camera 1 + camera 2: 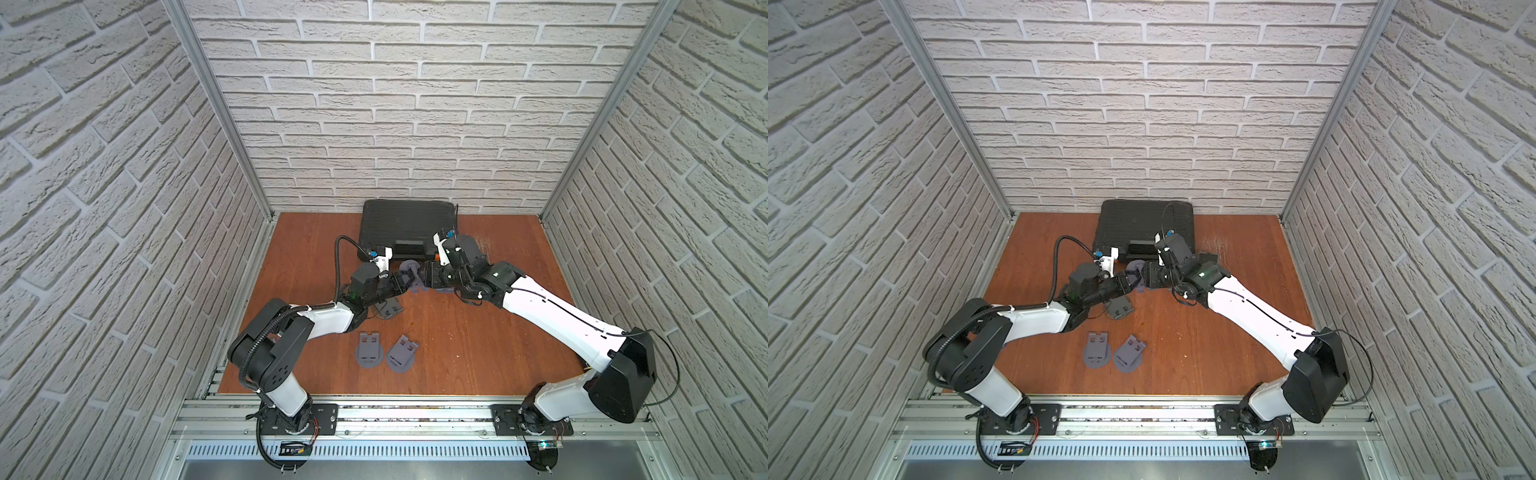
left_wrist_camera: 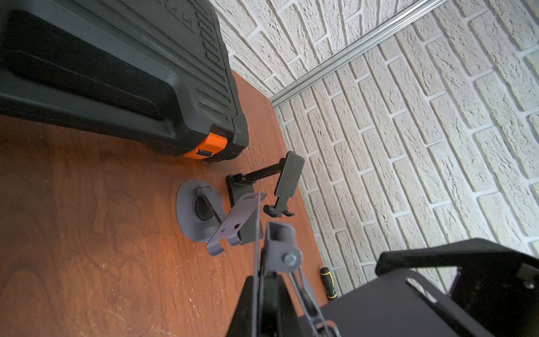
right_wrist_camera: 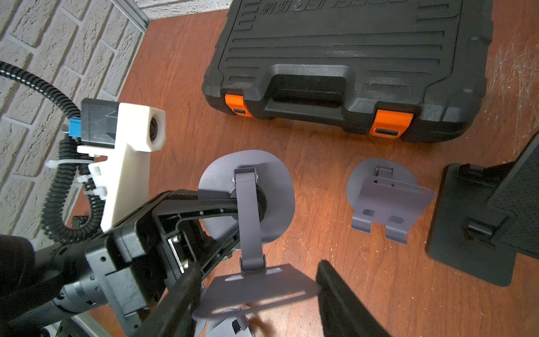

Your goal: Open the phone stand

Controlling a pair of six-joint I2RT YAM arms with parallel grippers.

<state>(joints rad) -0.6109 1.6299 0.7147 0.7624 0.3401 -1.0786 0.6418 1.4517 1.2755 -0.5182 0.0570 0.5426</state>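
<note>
Here, phone stand [image 3: 248,210] (in left claw [image 2: 261,283])

On the reddish-brown wooden worktop [image 1: 478,345], the left arm [image 1: 324,322] and right arm [image 1: 552,311] meet, jaws at a grey plastic phone stand [image 1: 410,264], near the black plastic tool case [image 1: 399,224] at the far edge. Two folded grey stands [image 1: 369,349] lie near the front edge.

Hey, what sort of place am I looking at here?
Probably a robot test cell, not a real room: brick-patterned wall panels boxing in a reddish wooden tabletop, with an aluminium mounting rail along its front edge.
</note>
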